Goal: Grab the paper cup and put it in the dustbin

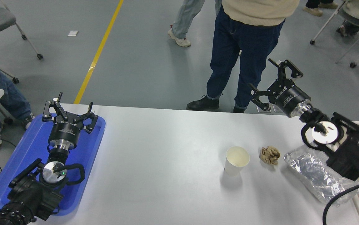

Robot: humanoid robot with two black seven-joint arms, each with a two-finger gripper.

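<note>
Table: broad white tabletop [167,162], bare across its middle.
Tray: flat blue plastic tray [17,168] at the table's left end.
Dustbin: not clearly visible in this view; only a thin pale edge shows at the far right behind the right arm, so I cannot say how it lies.
Right arm: black, raised over the table's far right corner; the right gripper [274,82] hangs beyond the far edge, jaws spread wide and holding nothing, well apart from the cup.
Left arm: parked over the tray; the left gripper [69,114] has its jaws spread, empty.
Foil: crinkled silver foil container [316,175] lying near the right edge, under the right arm.
Cup: small white tapered paper cup [236,160], upright, mouth up, right of the table's centre and untouched.
Paper ball: crumpled brown paper ball [270,155] just beside the cup's right, not touching.
Risk: in my judgement, a descent from the right could sweep the ball or drag the foil; a hard pinch would crush the thin cup wall, and an off-centre one would tip it.
</note>
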